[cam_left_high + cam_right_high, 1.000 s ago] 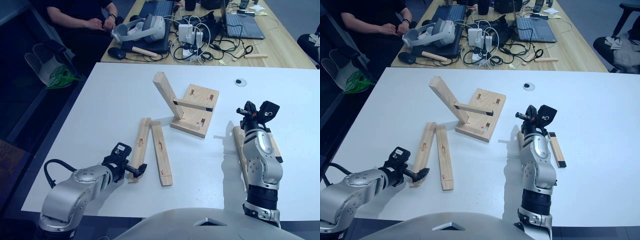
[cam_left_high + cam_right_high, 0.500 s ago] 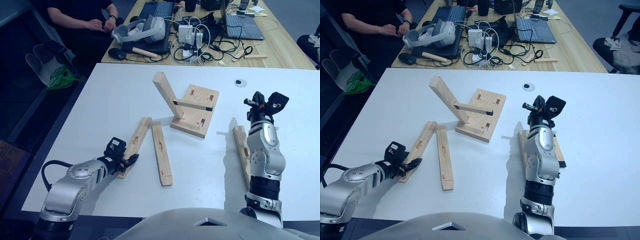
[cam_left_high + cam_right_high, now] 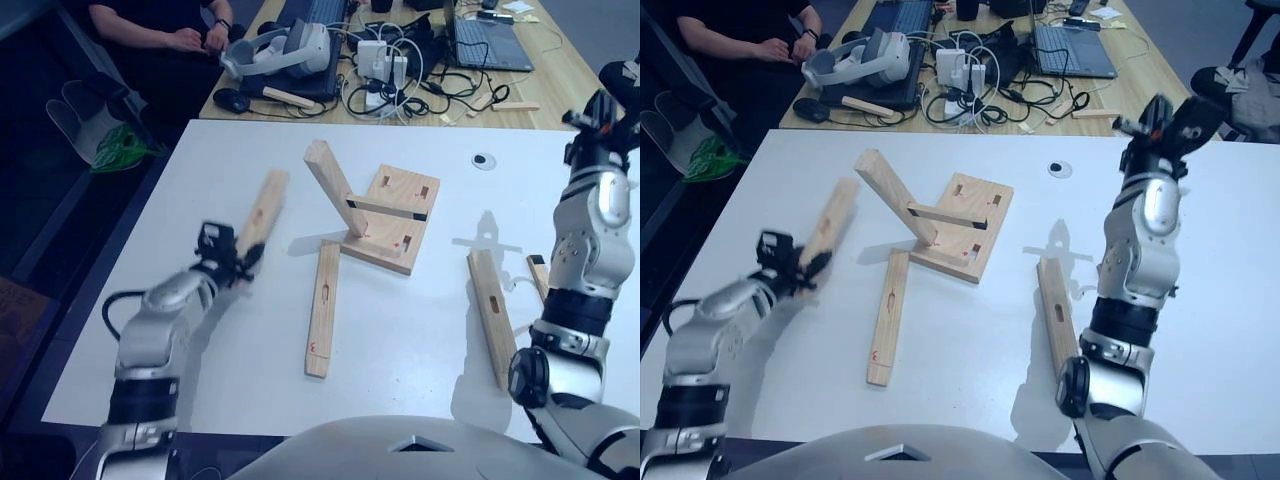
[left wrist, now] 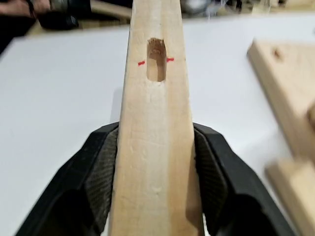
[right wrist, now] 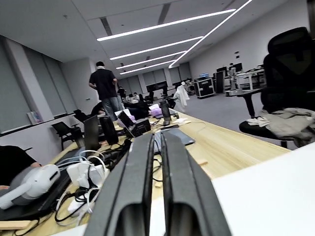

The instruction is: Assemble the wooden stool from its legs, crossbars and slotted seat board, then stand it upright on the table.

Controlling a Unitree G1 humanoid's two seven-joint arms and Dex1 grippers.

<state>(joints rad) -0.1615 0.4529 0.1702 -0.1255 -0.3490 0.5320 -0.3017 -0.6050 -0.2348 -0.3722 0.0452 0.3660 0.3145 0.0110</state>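
My left gripper [image 3: 236, 262] is shut on one end of a slotted wooden leg [image 3: 262, 205], held off the table at the left, its far end pointing away. In the left wrist view the black fingers [image 4: 101, 169] clamp both sides of that leg [image 4: 156, 98]. The seat board [image 3: 398, 222] lies mid-table with one leg [image 3: 328, 183] standing tilted in it and a black-tipped crossbar [image 3: 385, 209] joined to that leg. Two more legs lie flat, one [image 3: 322, 310] in front of the board and one [image 3: 491, 315] at the right. My right gripper [image 3: 1137, 118] is raised high at the far right, shut on nothing.
A short crossbar [image 3: 540, 278] lies beside the right leg. A small black disc [image 3: 485, 160] sits on the far right of the white table [image 3: 200, 170]. Behind is a wooden desk with a headset [image 3: 285, 48], laptops and cables.
My left gripper has lifted its leg from the front of the table up and away to the left. The right arm rose from beside the right leg. The middle leg has shifted.
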